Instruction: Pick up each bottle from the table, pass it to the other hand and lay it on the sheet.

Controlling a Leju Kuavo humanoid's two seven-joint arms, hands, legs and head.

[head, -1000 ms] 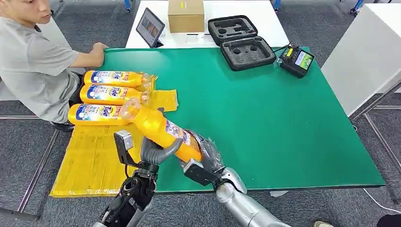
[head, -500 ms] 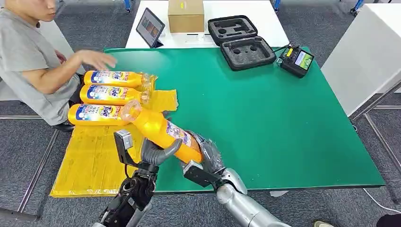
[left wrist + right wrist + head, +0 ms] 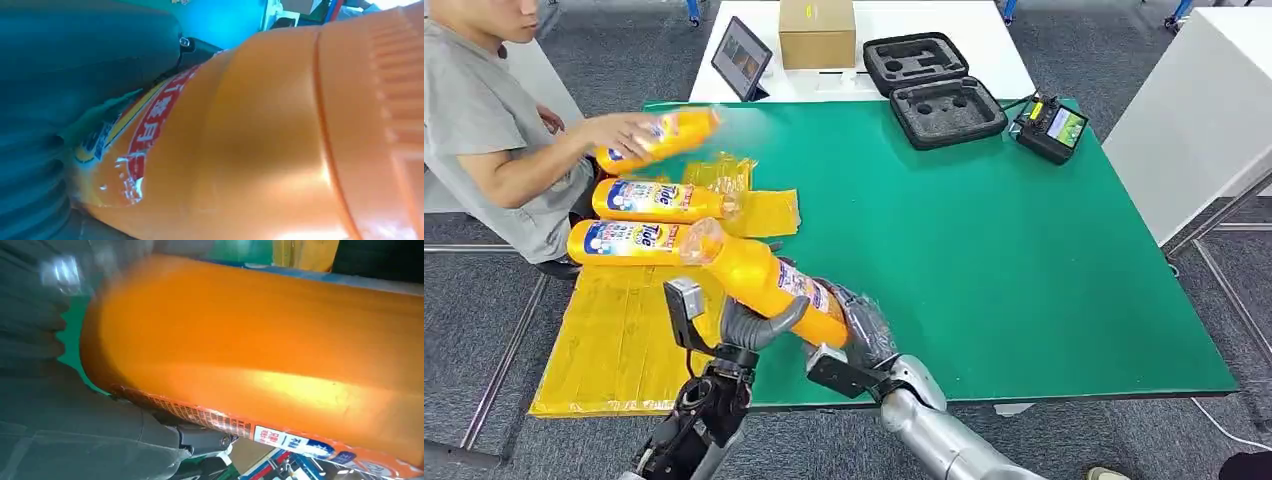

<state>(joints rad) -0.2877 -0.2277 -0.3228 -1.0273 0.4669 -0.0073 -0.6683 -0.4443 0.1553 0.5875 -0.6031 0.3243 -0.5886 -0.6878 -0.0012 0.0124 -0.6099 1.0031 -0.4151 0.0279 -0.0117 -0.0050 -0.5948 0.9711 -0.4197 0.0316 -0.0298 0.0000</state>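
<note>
The person's hand [image 3: 619, 133] has lifted the rear orange Tide bottle [image 3: 664, 134] off the yellow plastic sheet [image 3: 614, 335], undoing one placement. The orange bottle [image 3: 769, 283] remains mid-handover above the green surface [image 3: 1024, 250], left robot hand [image 3: 749, 325] and right robot hand [image 3: 859, 330] both gripping it

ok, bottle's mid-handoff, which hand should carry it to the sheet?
Left, probably. The left hand already wraps the bottle around its middle, on the side of the yellow sheet. The right hand holds the base, farther from the sheet.
</note>
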